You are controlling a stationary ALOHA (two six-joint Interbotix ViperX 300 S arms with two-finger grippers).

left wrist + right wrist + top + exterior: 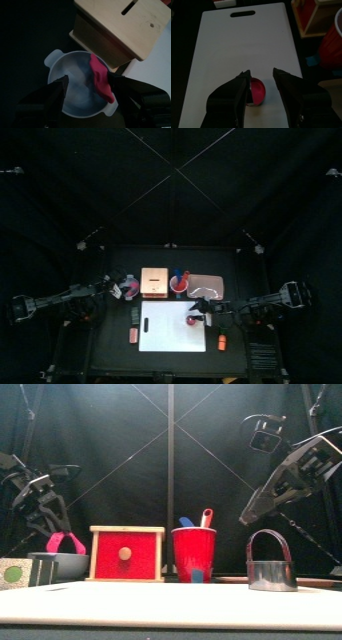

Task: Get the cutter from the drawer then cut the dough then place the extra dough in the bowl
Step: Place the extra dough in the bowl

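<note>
Gotta pinch the soft, floppy dough strip (64,542) mid-length where raised above the bowl (78,567) rim at lower left, with the left end effector (87,81) spread wide and empty above.

dough (100,80) in bowl (56,61), left of box (127,554); cup (194,550) right of box; board (171,610) in front

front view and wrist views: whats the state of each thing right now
drawer: shut, flush in the wooden box
extra dough: in the bowl, part above its rim
cutter: upright on the white board, dough disc inside
red cup: upright, holding two knives
left gripper: open over the bowl
right gripper: open above the cutter
</note>
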